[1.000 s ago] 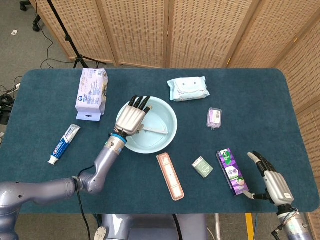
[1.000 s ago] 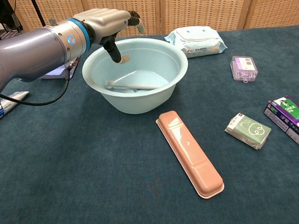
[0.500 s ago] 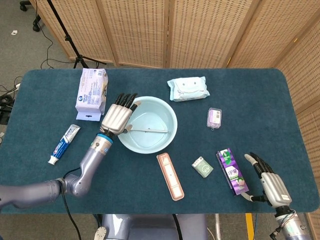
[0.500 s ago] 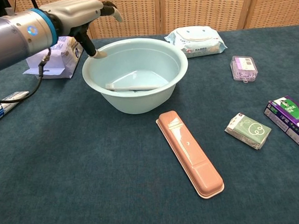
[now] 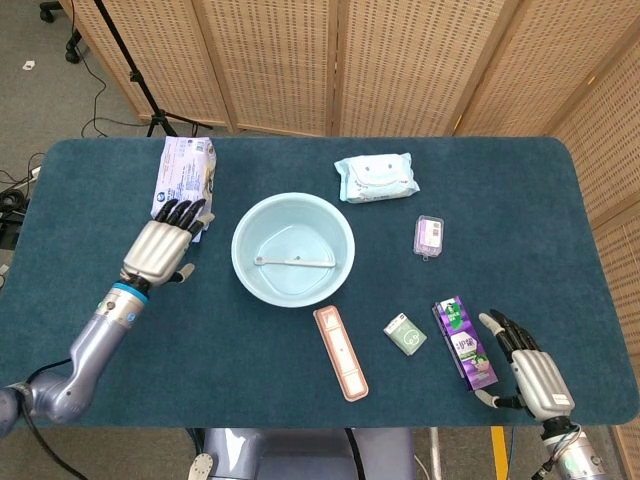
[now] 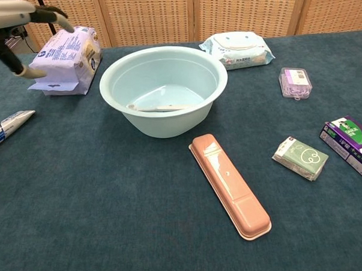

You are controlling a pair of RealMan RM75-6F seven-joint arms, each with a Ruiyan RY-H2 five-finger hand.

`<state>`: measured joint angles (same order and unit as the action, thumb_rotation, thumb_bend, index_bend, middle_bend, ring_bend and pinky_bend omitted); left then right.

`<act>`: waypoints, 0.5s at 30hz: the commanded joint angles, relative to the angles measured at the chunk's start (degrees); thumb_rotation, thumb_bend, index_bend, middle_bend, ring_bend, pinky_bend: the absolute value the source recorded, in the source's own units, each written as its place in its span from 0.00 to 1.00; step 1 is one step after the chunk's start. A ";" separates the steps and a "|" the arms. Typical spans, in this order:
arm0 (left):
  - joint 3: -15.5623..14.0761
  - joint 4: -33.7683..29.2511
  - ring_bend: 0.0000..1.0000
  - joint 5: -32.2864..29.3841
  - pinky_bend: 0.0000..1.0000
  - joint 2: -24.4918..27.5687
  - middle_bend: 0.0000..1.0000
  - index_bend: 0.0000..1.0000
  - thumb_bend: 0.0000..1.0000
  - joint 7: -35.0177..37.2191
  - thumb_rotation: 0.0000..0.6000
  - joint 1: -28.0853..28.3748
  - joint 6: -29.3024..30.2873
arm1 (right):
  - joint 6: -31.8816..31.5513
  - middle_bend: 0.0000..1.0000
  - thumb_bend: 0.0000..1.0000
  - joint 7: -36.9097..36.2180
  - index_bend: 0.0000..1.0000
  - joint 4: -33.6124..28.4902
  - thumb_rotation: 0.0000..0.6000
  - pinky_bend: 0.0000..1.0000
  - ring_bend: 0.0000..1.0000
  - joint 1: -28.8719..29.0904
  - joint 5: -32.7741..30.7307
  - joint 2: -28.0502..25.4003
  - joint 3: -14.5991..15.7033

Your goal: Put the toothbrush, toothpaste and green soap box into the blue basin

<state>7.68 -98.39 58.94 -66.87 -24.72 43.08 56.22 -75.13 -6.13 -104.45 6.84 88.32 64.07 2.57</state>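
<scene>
Left hand [image 5: 160,248] now hangs at the left of the head view, between the blue basin [image 5: 247,222] and the left edge, with its fingers apart and nothing held. One second ago this hand was over the basin rim; half a second ago it was at the rim's left side; now it has drawn well away to the left. In the chest view only its fingertips [image 6: 28,72] show at the upper left corner, in front of the white and purple tissue pack [image 6: 66,51].

Inside the basin lies the toothbrush [image 5: 295,262], flat on the bottom, in the same place as in the earlier pictures. So I judge the first of three things is done and the hand is free for the next one.

The toothpaste [image 6: 6,127] lies on the surface at the left edge of the chest view, below the hand; in the head view the arm hides it. It seems the nearest next target.

The green soap box [image 5: 406,335] rests at the lower right, between the pink case [image 5: 340,352] and the purple carton [image 5: 463,341], apart from both. The right hand [image 5: 527,372] waits at the lower right corner, fingers spread and empty, just beside the carton.
</scene>
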 commanded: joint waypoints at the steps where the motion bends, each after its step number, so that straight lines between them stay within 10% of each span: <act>1: -4.47 -3.68 0.00 2.17 0.00 6.90 0.00 0.15 0.28 4.91 1.00 -5.13 -0.95 | -0.38 0.00 0.05 1.86 0.05 -0.59 1.00 0.08 0.00 -0.24 1.00 0.50 0.57; 15: -9.86 2.02 0.00 7.77 0.00 13.39 0.00 0.15 0.28 10.41 1.00 -9.97 -4.21 | -1.12 0.00 0.05 4.16 0.05 -1.29 1.00 0.08 0.00 -0.66 1.63 1.02 0.97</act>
<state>-1.78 -96.99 66.20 -53.96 -14.93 33.50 52.50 -76.28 -1.99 -105.74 6.16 89.96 65.06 3.53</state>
